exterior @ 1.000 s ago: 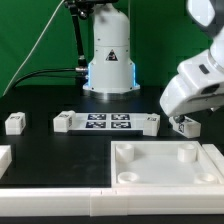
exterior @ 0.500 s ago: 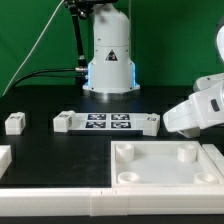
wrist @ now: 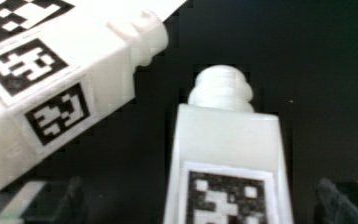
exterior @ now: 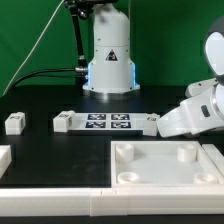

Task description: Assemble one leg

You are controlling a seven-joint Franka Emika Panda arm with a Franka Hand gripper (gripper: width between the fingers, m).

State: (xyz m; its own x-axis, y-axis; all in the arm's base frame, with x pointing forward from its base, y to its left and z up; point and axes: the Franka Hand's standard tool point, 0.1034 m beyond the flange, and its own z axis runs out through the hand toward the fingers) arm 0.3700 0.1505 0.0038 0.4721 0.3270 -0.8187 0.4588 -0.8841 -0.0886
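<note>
In the wrist view a white leg (wrist: 220, 150) with a rounded peg end and a black-and-white tag lies on the black table. It sits between my gripper's (wrist: 197, 200) two dark fingers (wrist: 51, 195), with a gap on each side, so the gripper is open around it. In the exterior view my gripper (exterior: 168, 128) is low over the table at the right end of the marker board (exterior: 107, 122), and the hand hides that leg. A second leg (exterior: 14, 122) stands at the exterior view's far left.
The large white tray-like piece (exterior: 150, 172) with corner sockets lies in front of my hand. The marker board also shows in the wrist view (wrist: 51, 90), close beside the leg. Another white part (exterior: 3, 157) sits at the exterior view's left edge. The robot base (exterior: 110, 60) stands behind.
My hand has come down and tilted toward the table. The leg at the exterior view's right, visible a second ago, is now hidden behind the hand.
</note>
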